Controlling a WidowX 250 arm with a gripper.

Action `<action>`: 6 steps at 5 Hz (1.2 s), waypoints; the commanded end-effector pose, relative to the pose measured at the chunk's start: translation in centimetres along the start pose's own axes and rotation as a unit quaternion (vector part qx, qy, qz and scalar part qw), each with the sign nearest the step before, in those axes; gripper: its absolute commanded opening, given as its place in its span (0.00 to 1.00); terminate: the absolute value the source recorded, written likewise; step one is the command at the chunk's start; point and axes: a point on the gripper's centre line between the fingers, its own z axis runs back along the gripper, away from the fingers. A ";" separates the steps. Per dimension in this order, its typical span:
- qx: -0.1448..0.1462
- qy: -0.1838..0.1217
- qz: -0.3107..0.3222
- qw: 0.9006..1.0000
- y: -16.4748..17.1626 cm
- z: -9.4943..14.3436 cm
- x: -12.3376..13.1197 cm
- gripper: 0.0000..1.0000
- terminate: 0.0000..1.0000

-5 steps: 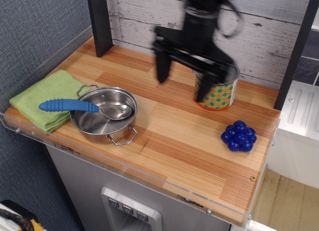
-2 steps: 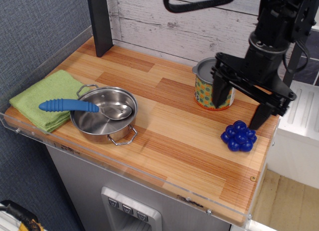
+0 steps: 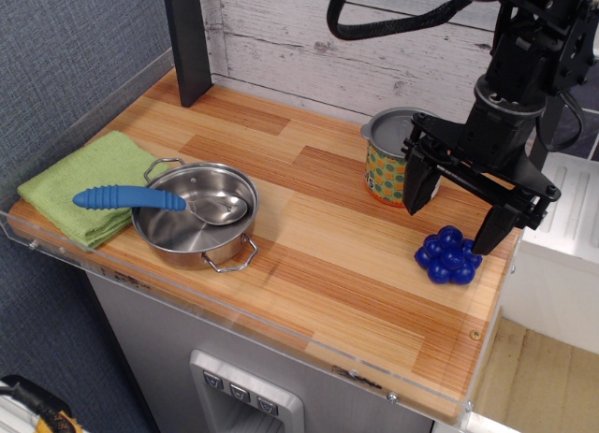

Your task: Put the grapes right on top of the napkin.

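The grapes point(image 3: 449, 256), a small bunch of glossy dark-blue balls, lie on the wooden counter near its right edge. My gripper point(image 3: 453, 220) is open, its two black fingers pointing down, one on each side just above and behind the grapes, not touching them. The napkin point(image 3: 89, 182), a folded light-green cloth, lies at the far left of the counter, with the blue spoon handle over its right part.
A steel pot point(image 3: 197, 218) with a blue-handled spoon point(image 3: 131, 198) stands next to the napkin. A patterned can point(image 3: 395, 162) stands behind the gripper's left finger. A dark post point(image 3: 187, 40) rises at the back left. A clear rim point(image 3: 281, 332) edges the counter.
The arm swung from the middle back, over the can, to the right side, then lowered slightly so the open fingers straddle the space above the grapes. The objects have not moved.
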 end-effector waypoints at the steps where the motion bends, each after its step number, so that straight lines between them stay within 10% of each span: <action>1: -0.005 0.004 -0.001 1.000 -0.6 -0.7 0.4 1.00 0.00; 2: -0.004 0.006 -0.003 1.000 -0.8 -0.9 0.4 1.00 0.00; 3: -0.006 0.011 -0.015 1.000 -1.0 -0.9 0.4 0.00 0.00; 6: 0.016 0.034 0.011 0.999 0.7 2.0 -2.1 0.00 0.00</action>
